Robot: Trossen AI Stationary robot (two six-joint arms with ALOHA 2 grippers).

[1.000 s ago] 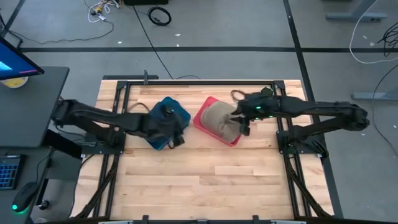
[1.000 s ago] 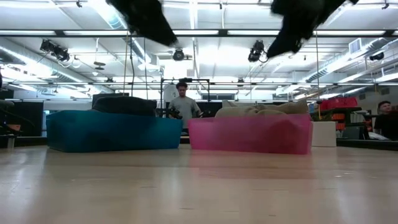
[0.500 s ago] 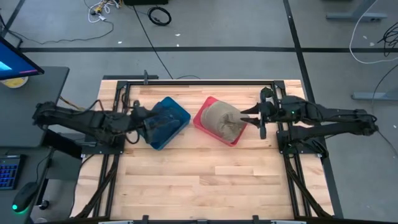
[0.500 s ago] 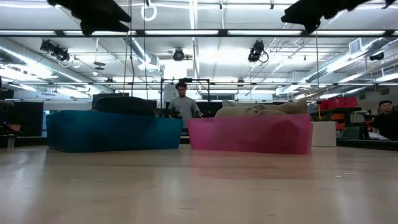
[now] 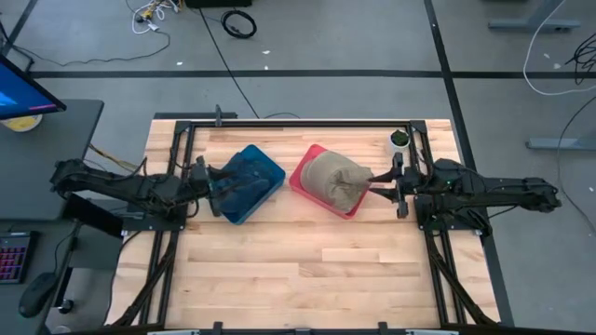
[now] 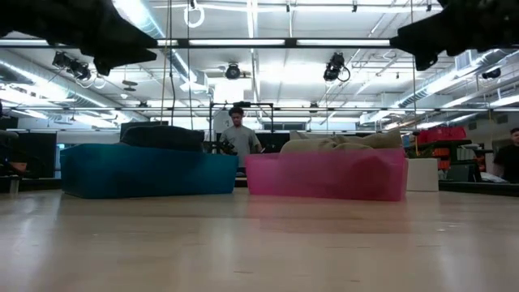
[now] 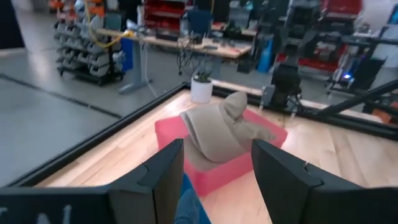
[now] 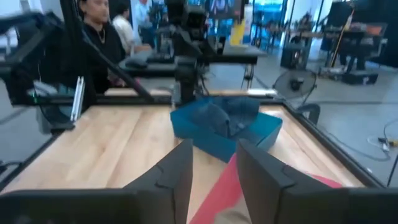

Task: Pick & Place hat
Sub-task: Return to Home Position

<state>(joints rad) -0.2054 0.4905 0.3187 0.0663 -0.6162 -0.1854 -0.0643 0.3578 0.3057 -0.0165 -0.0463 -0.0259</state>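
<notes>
The left gripper [image 5: 212, 186] sits over the left of the table [image 5: 307, 270], at the edge of the blue bin [image 5: 251, 179]. Its wrist view shows the fingers about half open, with nothing between them. From above, the blue bin's contents merge into its colour. The low view shows only a dark cap [image 6: 162, 135] rising over its rim.

Just right of it the pink bin [image 5: 303, 172] holds the brown caps [image 5: 333, 179], heaped above its wall. How many lie in the heap cannot be counted. A person [image 6: 238, 130] stands in the room behind the gap between the bins, partly hidden.

The right gripper [image 5: 386, 181] is just off the pink bin's right side, clear of the caps. Its fingers are parted and empty. In the low view both arms are cut off at the top edge, but the fingers of both grippers can be made out there.
</notes>
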